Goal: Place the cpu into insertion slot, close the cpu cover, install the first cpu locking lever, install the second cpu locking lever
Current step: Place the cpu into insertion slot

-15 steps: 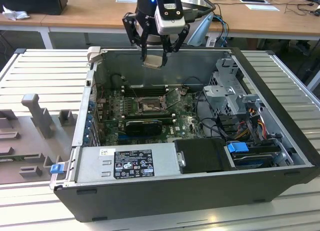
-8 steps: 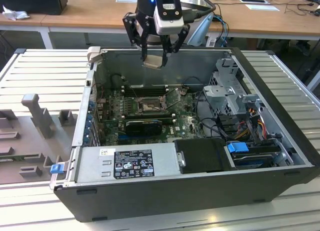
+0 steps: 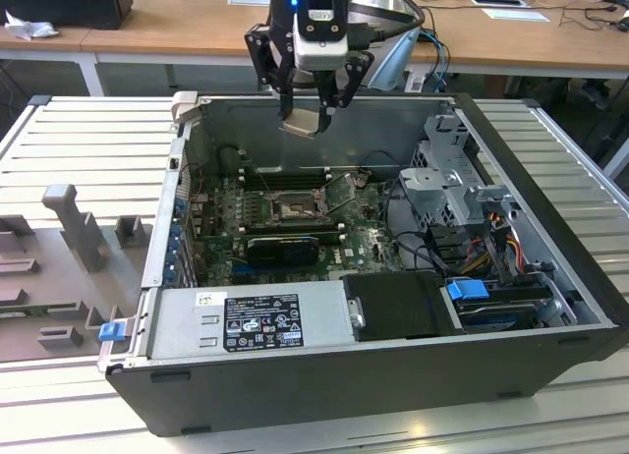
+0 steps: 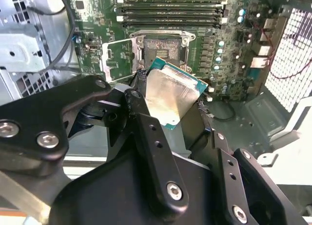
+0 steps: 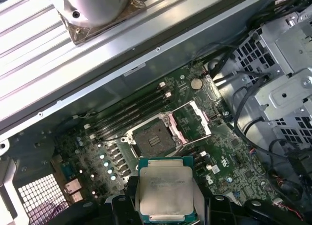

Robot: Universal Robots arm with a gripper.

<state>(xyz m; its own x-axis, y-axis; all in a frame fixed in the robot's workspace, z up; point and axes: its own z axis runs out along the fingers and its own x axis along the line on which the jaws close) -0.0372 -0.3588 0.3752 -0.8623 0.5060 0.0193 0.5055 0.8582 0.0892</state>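
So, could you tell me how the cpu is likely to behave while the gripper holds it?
Probably stiff: the cpu is a flat, metal-topped plate, unbent in the gripper. Likely light, being so thin. Its smooth, shiny top could slip under a loose grip.

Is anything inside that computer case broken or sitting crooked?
Nothing looks damaged. The small square silver-topped chip hangs tilted in the black tool; the square dark-framed socket lies open, its thin silver cover frame swung aside.
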